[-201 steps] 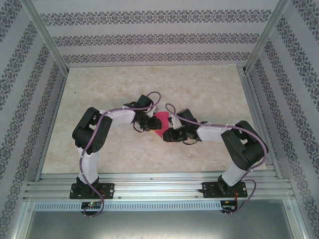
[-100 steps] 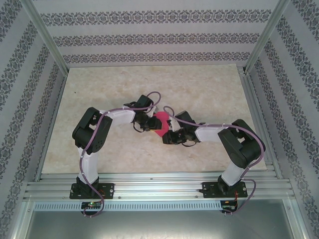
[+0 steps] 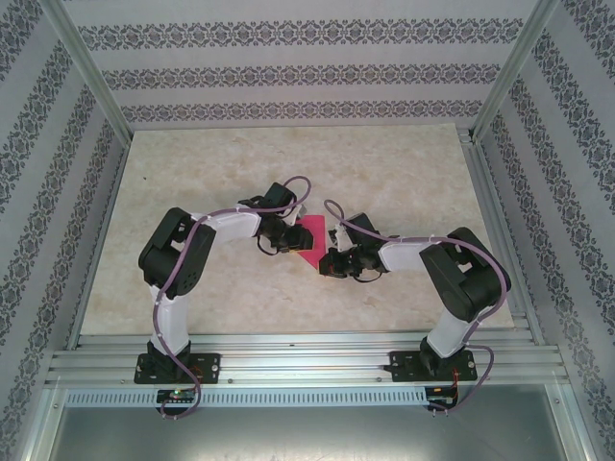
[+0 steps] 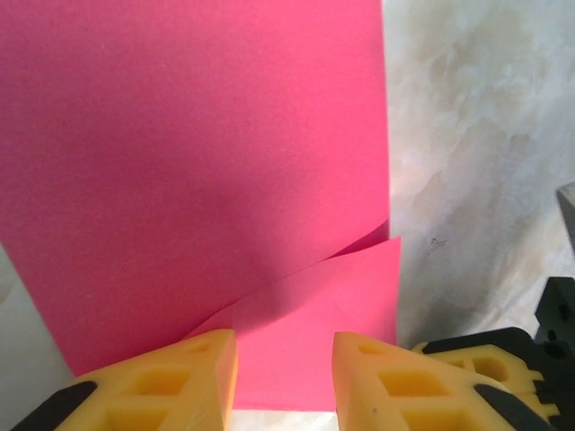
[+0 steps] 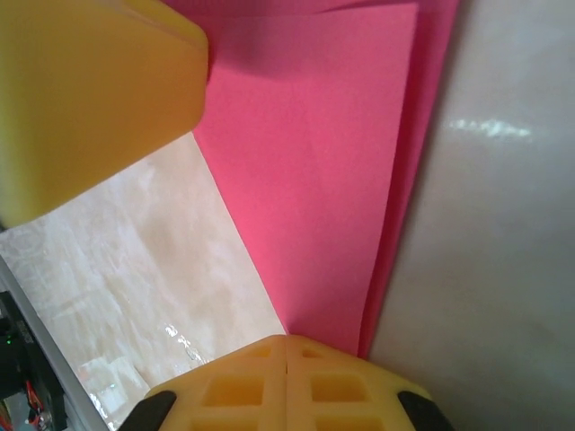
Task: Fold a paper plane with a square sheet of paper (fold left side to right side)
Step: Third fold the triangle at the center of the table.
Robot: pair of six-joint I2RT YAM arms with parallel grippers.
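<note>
**Colleague:** Where is the paper sitting?

**Me:** The square sheet of paper [image 3: 307, 240] lies flat at the middle of the bench [image 3: 384, 163], between my two arms; it is doubled over, one layer on another.

**Colleague:** And the jaws?

**Me:** My left jaws stand apart; their yellow fingers [image 4: 202, 382] sit either side of the near edge, pink showing in the gap, nothing clamped. My right jaws are pressed together at a corner of the sheet; whether paper is nipped between them I cannot tell.

**Colleague:** Which step is this, as you judge it?

**Me:** Setting the left-to-right fold, I think; in the right wrist view the upper layer's edge lies just inside the lower one's, so the edges are not quite matched.

**Colleague:** How would you do it well?

**Me:** I'd pin the corner with the right jaws; nudge the upper layer until the edges meet; then close the left jaws and run them along the crease, low and slow. Thin paper may buckle or slide on this smooth bench if I push sideways; so downward pressure first, then travel.
</note>
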